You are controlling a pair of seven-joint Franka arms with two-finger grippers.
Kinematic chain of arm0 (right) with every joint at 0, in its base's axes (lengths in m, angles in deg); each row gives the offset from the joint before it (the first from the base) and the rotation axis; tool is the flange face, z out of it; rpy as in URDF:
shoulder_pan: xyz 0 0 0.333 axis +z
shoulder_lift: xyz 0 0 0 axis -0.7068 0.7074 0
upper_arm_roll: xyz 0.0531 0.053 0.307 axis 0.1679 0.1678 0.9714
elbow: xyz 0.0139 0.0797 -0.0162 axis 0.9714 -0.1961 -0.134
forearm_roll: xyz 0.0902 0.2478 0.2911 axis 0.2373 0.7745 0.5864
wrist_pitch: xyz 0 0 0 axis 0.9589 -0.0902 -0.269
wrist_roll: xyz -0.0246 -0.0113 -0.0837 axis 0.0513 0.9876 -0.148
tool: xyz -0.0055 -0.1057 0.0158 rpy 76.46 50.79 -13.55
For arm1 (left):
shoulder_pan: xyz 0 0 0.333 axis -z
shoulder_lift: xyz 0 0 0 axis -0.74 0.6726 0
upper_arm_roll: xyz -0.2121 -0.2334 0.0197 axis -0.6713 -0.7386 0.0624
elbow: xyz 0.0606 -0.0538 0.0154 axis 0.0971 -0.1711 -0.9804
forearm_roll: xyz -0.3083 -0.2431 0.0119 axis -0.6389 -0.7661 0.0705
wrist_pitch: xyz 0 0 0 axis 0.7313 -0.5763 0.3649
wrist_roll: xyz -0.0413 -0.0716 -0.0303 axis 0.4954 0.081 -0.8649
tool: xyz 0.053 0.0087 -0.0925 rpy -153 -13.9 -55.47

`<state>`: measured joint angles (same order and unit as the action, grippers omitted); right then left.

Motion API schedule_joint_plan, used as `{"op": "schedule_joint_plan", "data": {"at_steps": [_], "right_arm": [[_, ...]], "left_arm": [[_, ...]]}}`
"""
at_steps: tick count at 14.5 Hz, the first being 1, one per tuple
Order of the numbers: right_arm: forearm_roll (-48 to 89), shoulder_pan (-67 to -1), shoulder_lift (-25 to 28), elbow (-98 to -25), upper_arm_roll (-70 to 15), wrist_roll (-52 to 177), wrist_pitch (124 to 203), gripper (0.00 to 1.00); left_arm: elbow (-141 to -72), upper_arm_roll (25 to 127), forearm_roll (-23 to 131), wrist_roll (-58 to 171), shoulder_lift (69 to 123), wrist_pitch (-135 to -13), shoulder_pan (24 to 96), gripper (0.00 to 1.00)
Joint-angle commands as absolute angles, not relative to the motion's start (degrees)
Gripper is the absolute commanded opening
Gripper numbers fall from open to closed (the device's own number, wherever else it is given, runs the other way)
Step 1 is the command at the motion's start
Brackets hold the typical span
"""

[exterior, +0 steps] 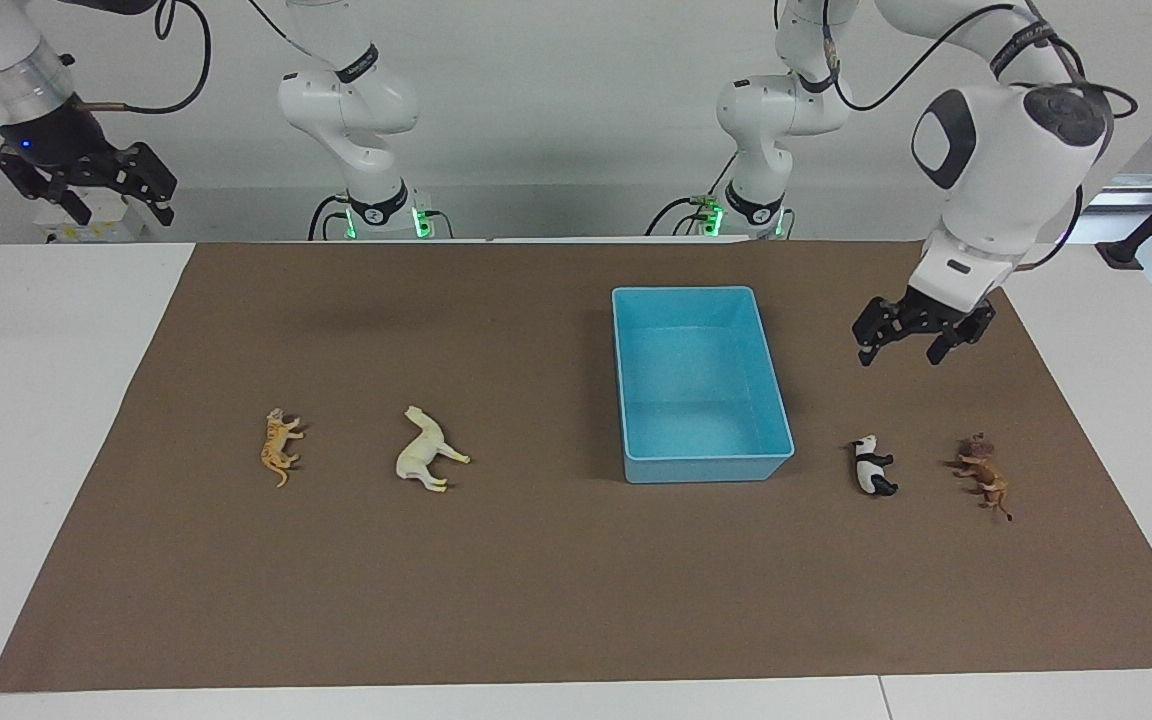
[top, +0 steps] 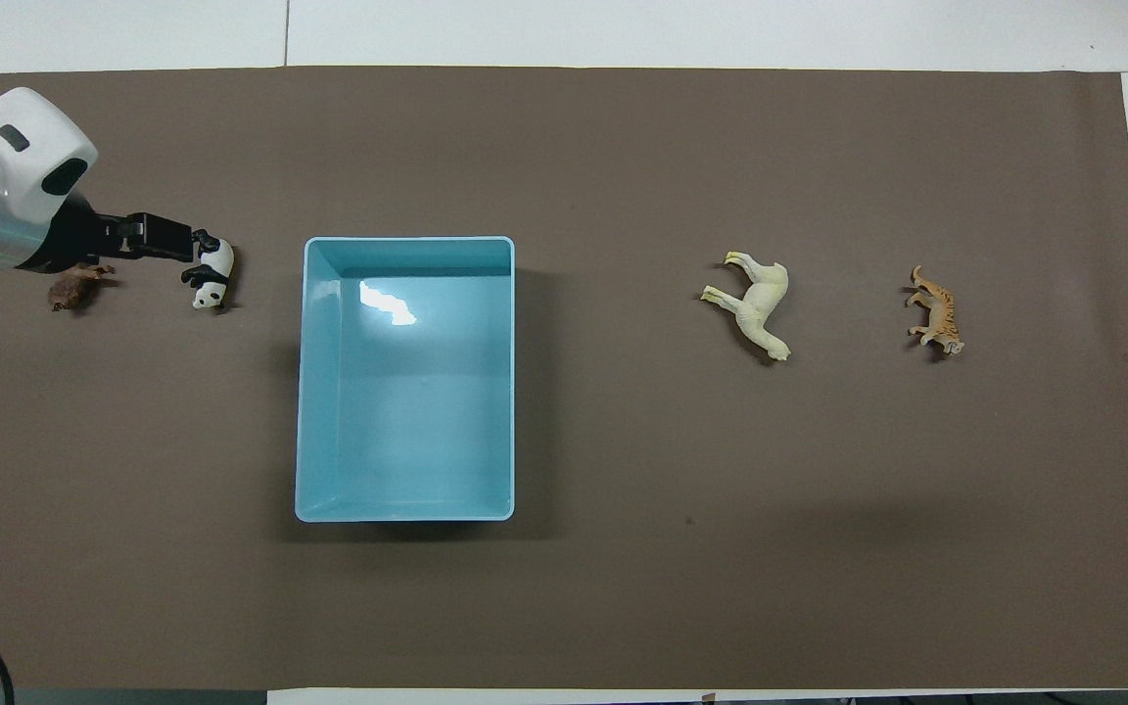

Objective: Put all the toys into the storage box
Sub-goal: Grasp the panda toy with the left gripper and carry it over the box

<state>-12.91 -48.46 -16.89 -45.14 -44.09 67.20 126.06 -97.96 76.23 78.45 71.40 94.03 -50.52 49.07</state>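
The light blue storage box point(exterior: 626, 400) lies empty on the brown mat; it also shows in the overhead view point(top: 302, 392). The panda point(exterior: 873, 467) and the brown lion point(exterior: 981, 473) lie on their sides toward the left arm's end. The cream horse point(exterior: 426, 450) and the orange tiger point(exterior: 278, 447) lie toward the right arm's end. My left gripper point(exterior: 901, 352) is open and empty, up in the air over the mat by the panda and lion. In the overhead view my left gripper point(top: 187, 243) partly covers the lion point(top: 74, 291) beside the panda point(top: 211, 274). My right gripper point(exterior: 116, 200) waits open, raised off the mat's corner.
The brown mat point(exterior: 556, 580) covers most of the white table point(exterior: 36, 400). The horse point(top: 760, 305) and tiger point(top: 934, 311) lie apart from each other. Both arm bases stand at the robots' edge of the table.
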Motion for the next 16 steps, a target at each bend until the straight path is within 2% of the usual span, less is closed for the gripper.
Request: {"op": "schedule_joint_plan", "data": {"at_steps": [1, 3, 5, 7, 11, 16], "right_arm": [[-13.3, -48.2, -19.4, -51.2, -43.6, 67.5, 130.8, 1.0], [-13.3, -47.2, -20.5, -58.3, -43.3, 65.5, 138.3, 1.0], [-13.2, -46.8, -19.7, -63.5, -43.2, 63.3, 144.7, 1.0], [-12.8, -45.9, -17.8, -67.5, -43.2, 61.5, 151.6, 1.0], [-12.2, -45.4, -9.3, -68.9, -43.1, 61.6, 161.7, 1.0], [-7.0, -43.7, -3.8, -73.2, -43.1, 64.2, 175.7, 1.0]], "left_arm": [[-98.7, 76.3, 79.6, 73.6, 100.4, -59.9, 47.3, 1.0], [-104.5, 76.3, 79.6, 76.8, 101.1, -67.8, 45.5, 1.0], [-104.9, 76.3, 79.6, 77.1, 104.9, -71.9, 45.1, 1.0], [-105.5, 76.3, 79.6, 77.0, 106.0, -72.4, 45.3, 1.0], [-108.0, 76.3, 79.6, 76.9, 105.3, -72.4, 45.7, 1.0], [-110.4, 76.3, 79.6, 77.1, 106.6, -78.2, 45.8, 1.0]]}}
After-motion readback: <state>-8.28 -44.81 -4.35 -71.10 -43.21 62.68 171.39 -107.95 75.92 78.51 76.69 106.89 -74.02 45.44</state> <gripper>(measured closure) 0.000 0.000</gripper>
